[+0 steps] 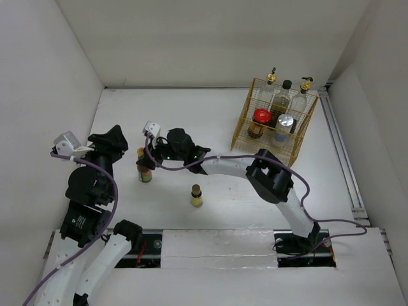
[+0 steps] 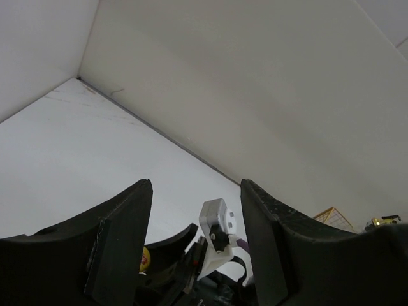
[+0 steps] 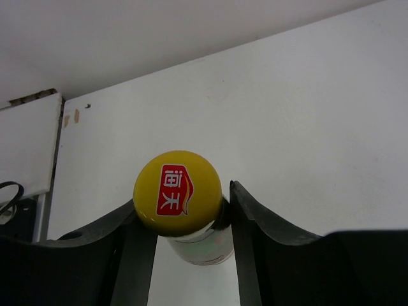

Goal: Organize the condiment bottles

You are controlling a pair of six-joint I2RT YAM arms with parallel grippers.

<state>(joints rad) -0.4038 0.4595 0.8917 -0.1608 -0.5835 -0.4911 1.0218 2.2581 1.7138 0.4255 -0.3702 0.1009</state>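
Right claw clamped on yellow-capped bottle, red logo | left claw apart

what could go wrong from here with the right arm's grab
The right pincer holds the yellow-capped colourful-labelled bottle only near its top, so it may tilt or slip when lifted. The small yellow brown-capped bottle stands close beside the right arm; a sweep toward the gold wire basket could topple it. The left pincer sits nearby, risking a bump.

yellow-capped bottle and small bottle upright
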